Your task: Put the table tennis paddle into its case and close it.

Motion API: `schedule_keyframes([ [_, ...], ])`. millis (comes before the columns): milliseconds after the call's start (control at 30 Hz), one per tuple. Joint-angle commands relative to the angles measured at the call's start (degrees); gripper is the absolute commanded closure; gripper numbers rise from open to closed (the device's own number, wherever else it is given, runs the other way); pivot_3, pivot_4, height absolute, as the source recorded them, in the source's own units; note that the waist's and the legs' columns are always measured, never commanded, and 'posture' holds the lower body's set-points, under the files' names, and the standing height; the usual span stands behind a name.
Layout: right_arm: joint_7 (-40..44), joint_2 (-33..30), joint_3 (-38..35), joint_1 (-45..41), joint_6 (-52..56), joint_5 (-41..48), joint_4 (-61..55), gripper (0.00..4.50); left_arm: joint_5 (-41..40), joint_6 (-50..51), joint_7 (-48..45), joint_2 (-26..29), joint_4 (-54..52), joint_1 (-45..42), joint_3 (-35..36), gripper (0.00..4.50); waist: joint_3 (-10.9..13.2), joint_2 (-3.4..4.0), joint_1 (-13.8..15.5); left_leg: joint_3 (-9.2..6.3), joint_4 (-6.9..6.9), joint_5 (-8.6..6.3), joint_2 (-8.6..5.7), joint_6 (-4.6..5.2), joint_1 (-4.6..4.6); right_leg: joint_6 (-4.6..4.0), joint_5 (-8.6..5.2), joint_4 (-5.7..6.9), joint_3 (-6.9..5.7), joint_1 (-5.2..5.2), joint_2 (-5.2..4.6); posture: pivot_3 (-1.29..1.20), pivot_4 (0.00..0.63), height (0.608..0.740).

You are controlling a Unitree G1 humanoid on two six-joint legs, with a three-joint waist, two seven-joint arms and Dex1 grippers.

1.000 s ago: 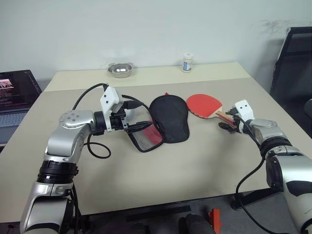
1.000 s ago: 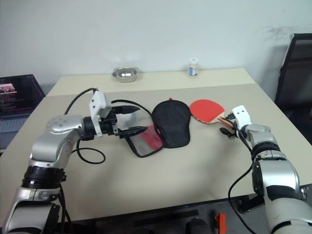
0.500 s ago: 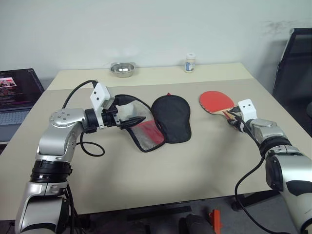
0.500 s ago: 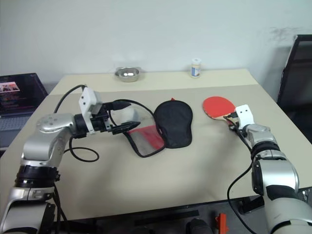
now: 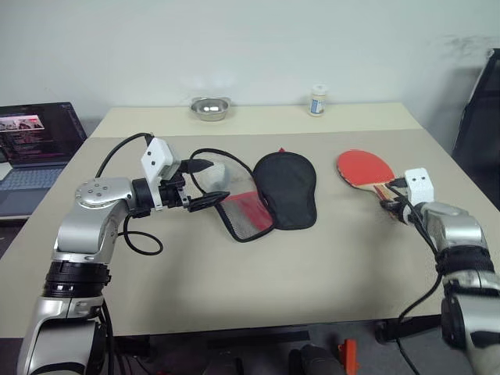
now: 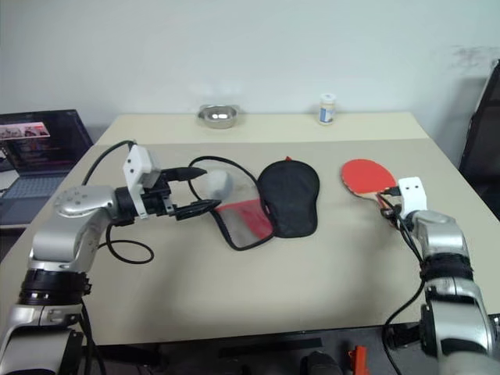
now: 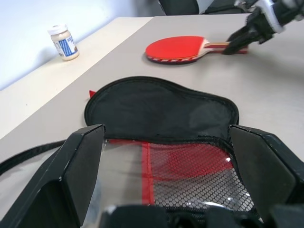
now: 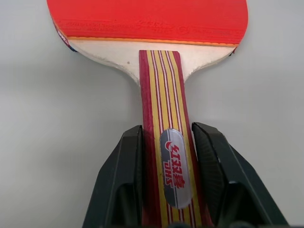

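Nearest, toward the table's right edge, the right gripper is seen clamped on the handle of the table tennis paddle, fingers pressed to both sides, red face up. Left of centre, the left gripper is held with jaws spread wide, nothing gripped, just beside the unzipped case, whose mesh-and-red flap is laid open. Along the far edge, a metal bowl and a small bottle are noted.
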Motion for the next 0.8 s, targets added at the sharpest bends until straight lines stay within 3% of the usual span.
schedule_keyframes([
  [33, -2.84, 1.39, -1.45, 3.30, 6.87, 1.72, -9.12, 3.25, 0.16, -1.43, 0.02, -0.37, -0.41, -1.87, 0.38, 0.00, 0.00, 0.00, 0.03, 0.00, 0.00, 0.00, -0.01, 0.00, 0.01, 0.00, 0.00, 0.02, 0.00, -0.01, 0.00, 0.00, 0.150, 0.740],
  [200, -2.12, 3.81, -0.07, 5.09, 13.44, 4.61, -15.95, 3.25, -0.16, -1.10, -0.76, -0.31, -1.30, -1.36, 0.49, 0.00, 0.00, 0.00, -0.06, -0.04, -0.03, -0.01, 0.00, 0.01, 0.00, 0.00, 0.00, -0.01, -0.02, -0.02, 0.06, 0.00, 0.150, 0.740],
  [333, -1.65, 3.95, 0.93, 3.81, 10.75, 4.64, -13.90, 3.25, -0.19, -1.00, -0.77, -0.31, -1.97, -0.93, 0.50, 0.00, -0.01, -0.02, -0.85, -0.06, -0.03, -0.01, 0.00, 0.02, -0.01, 0.00, 0.00, -0.02, -0.02, -0.02, 0.08, 0.00, 0.150, 0.740],
  [367, -1.52, 3.67, 1.46, 3.49, 9.94, 4.30, -13.27, 2.54, -0.19, -0.97, -0.78, -0.30, -2.11, -0.85, 0.51, 0.00, -0.01, -0.02, -0.96, -0.06, -0.03, -0.01, 0.00, 0.03, 0.00, 0.00, 0.00, -0.02, -0.01, -0.02, 0.08, 0.00, 0.150, 0.740],
  [467, -0.61, 2.86, 4.01, 1.35, 7.72, 3.09, -9.96, 1.71, -0.16, -0.91, -0.76, -0.22, -2.40, -0.67, 0.61, 0.00, -0.02, -0.03, -1.28, -0.05, -0.02, -0.02, -0.01, 0.03, 0.03, 0.00, 0.00, 0.00, 0.03, -0.02, 0.11, 0.00, 0.150, 0.740],
  [800, -1.33, 3.40, 6.30, -9.06, -1.67, 1.40, 7.13, 1.71, 0.05, -0.92, -0.73, 0.44, -2.33, -0.53, 1.07, 0.00, -0.03, -0.05, -1.56, -0.03, -0.03, -0.01, 0.00, 0.04, 0.06, 0.00, 0.00, 0.04, 0.10, -0.04, 0.16, 0.00, 0.150, 0.740],
])
